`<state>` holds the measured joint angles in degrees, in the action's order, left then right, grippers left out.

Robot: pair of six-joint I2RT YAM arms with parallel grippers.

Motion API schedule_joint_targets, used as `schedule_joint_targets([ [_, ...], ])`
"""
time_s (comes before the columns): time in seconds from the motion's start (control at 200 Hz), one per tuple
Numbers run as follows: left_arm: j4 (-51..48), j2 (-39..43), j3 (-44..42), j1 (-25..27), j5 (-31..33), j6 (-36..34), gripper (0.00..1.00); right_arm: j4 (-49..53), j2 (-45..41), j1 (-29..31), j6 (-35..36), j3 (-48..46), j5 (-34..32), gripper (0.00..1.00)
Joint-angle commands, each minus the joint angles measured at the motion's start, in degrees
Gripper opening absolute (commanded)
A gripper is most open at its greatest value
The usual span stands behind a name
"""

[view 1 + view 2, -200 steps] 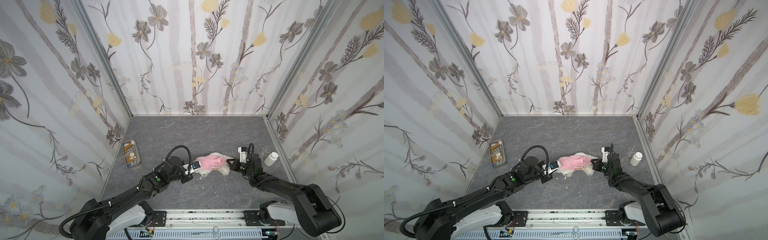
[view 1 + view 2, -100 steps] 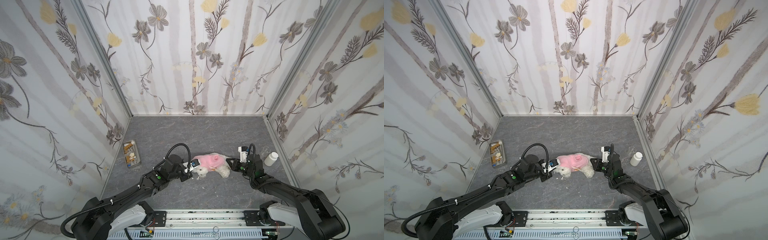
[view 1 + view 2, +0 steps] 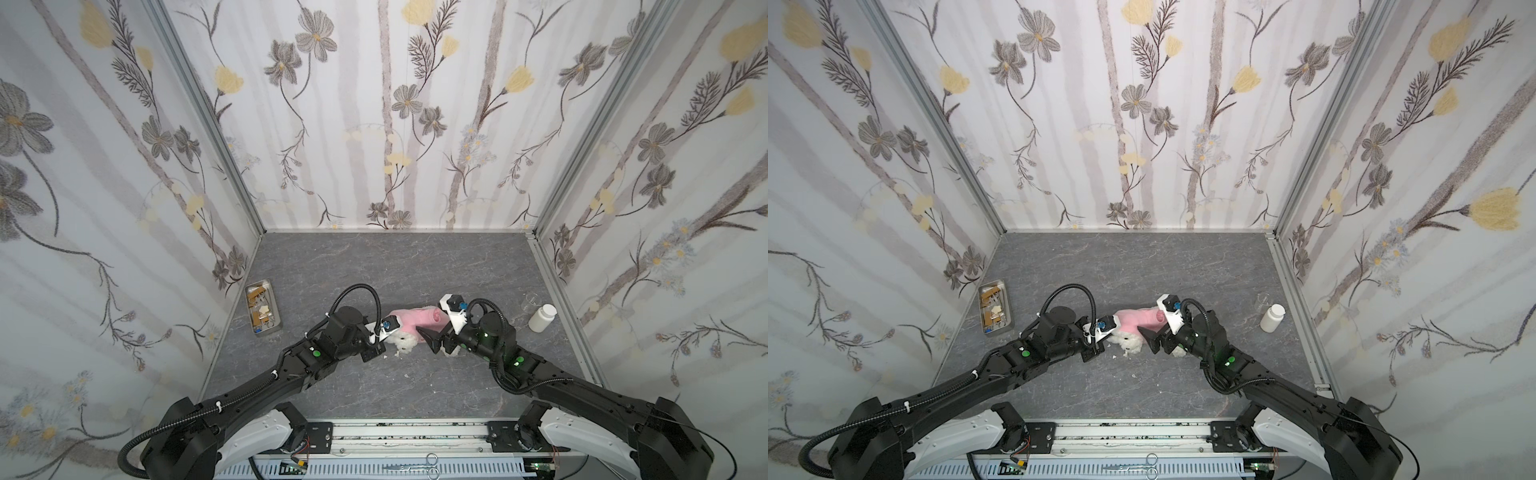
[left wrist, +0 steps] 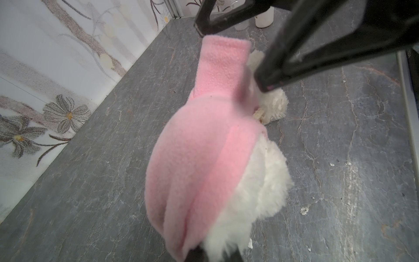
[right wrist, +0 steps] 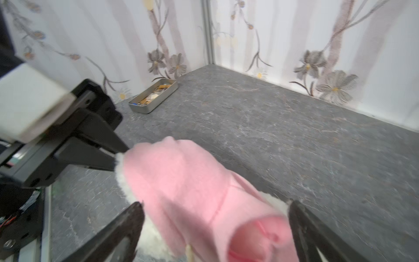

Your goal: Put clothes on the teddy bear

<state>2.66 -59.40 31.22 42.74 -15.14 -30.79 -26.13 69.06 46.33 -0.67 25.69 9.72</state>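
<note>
The left end effector [image 3: 390, 332] is pressed together on the head end of the teddy bear [image 3: 405, 344]; the left wrist view is blurred there, so the edge of the pink hoodie [image 3: 415, 319] may be caught in the same pinch. The bear lies on the grey table [image 3: 374, 257], near the front and about midway across, between the two arms; the hoodie covers its upper side, with white fur showing below and at the feet. To its right, the right end effector [image 5: 215, 226] stands spread wide, one finger on each side of the hoodie's far end, gripping nothing.

The step in hand looks like a fresh grasp on the fleece. It should go best if the left pinch holds firm as an anchor; the right fingers should close on cloth alone, low at the open hem rather than on fur, then draw away from the head so the garment slides along the body instead of dragging the bear.

A metal tin of small parts [image 3: 263, 307] sits well apart at the left wall; white fluff scraps [image 3: 406, 376] lie in front of the bear; a clear beaker [image 3: 530, 301] and a white bottle [image 3: 542, 318] stand near the right wall, behind the right arm and in the path of a long pull.
</note>
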Motion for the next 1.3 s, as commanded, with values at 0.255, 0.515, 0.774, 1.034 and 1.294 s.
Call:
schedule_joint_targets([
  [0.255, 0.9, 1.0, -0.1, 0.0, -1.8, -0.4, 0.0, -1.9, 9.8, 4.2, 5.9, 7.0, -9.0, 0.85],
  [0.515, -1.1, 0.2, 0.2, 1.5, -0.5, -4.7, 0.0, -4.3, 12.0, 1.6, -2.6, 9.2, -5.8, 0.58],
  [0.774, -1.8, -2.0, 2.3, 3.0, -0.1, -8.8, 0.0, -5.3, 15.9, 1.6, -10.3, 10.9, -1.9, 0.36],
  [1.034, -1.9, -1.7, 2.6, 5.8, 3.4, -17.1, 0.0, -3.4, 17.7, -0.7, -18.2, 14.5, 2.2, 0.0],
  [1.294, -1.6, -4.0, 6.7, 10.2, 5.7, -22.5, 0.0, 9.4, 22.0, -2.0, -32.3, 22.9, -3.2, 0.0],
])
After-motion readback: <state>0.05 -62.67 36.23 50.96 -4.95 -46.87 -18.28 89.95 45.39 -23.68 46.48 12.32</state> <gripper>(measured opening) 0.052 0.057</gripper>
